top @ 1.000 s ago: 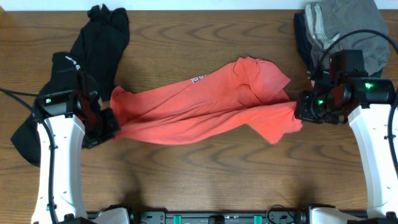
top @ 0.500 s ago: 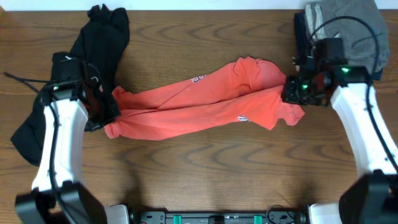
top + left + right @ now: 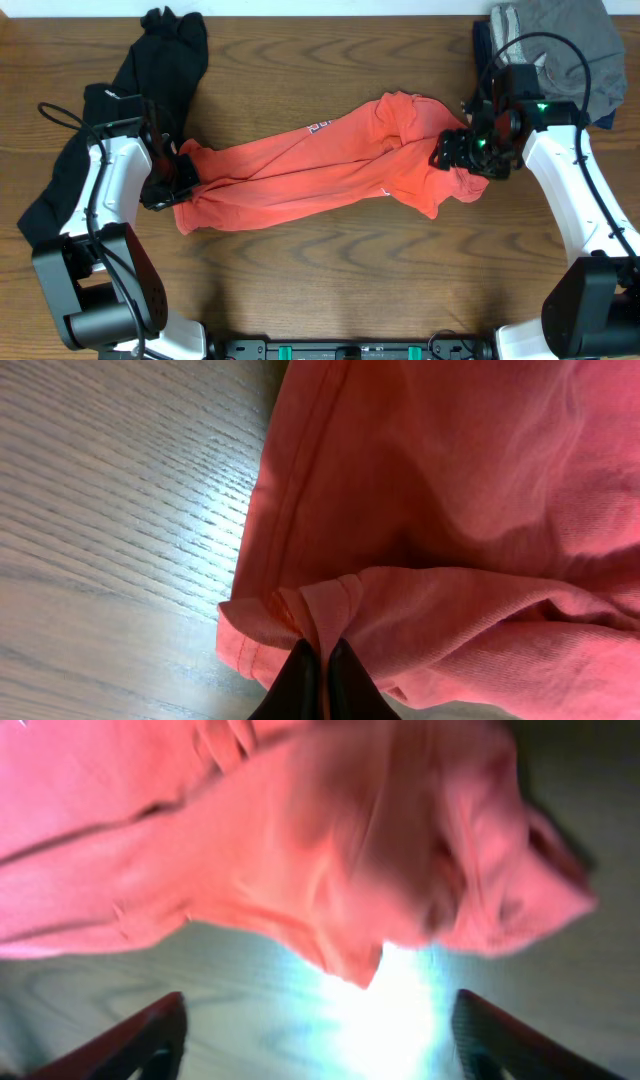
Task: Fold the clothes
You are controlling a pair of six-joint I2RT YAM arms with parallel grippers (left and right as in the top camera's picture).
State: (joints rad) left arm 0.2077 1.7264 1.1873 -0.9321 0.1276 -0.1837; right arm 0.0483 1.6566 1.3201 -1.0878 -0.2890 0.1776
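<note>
The orange-red T-shirt (image 3: 320, 175) lies bunched in a long band across the middle of the table, white lettering showing on its far edge. My left gripper (image 3: 178, 186) is shut on the shirt's left end; in the left wrist view the black fingertips (image 3: 300, 682) pinch a fold of the red fabric (image 3: 450, 510). My right gripper (image 3: 450, 152) hovers over the shirt's right end. In the right wrist view its fingers (image 3: 150, 1038) stand wide apart with nothing between them, and the shirt (image 3: 300, 840) lies on the table beyond them.
A black top (image 3: 165, 65) sprawls at the back left, running down beside my left arm. A pile of grey and navy pieces (image 3: 560, 40) sits at the back right corner, close behind my right arm. Bare wood (image 3: 330, 280) shows in front of the shirt.
My right gripper has opened and let go of the shirt's right end, which now lies slack on the table. The right arm shifted left and back. The left gripper keeps its hold.
</note>
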